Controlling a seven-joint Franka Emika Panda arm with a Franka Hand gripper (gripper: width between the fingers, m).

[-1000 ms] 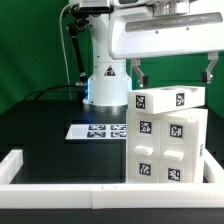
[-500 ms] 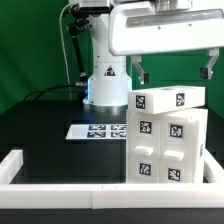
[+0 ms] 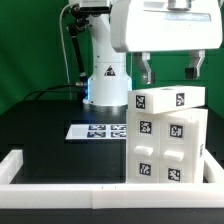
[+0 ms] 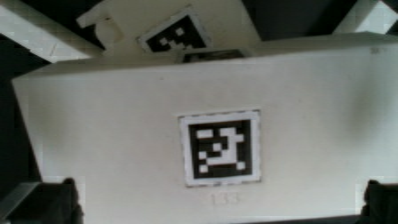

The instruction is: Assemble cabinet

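Observation:
The white cabinet stands on the black table at the exterior view's right, its faces carrying black-and-white tags. A flat white top block lies on it. My gripper hangs just above that block, jaws wide apart and empty. In the wrist view the block's white top with its tag fills the picture, and my two dark fingertips show at either edge, apart from it.
The marker board lies flat on the table left of the cabinet. A low white border rail runs along the front and left. The robot base stands at the back.
The gripper has turned nearly in place; its fingers now straddle the space above the top block. The cabinet has not moved.

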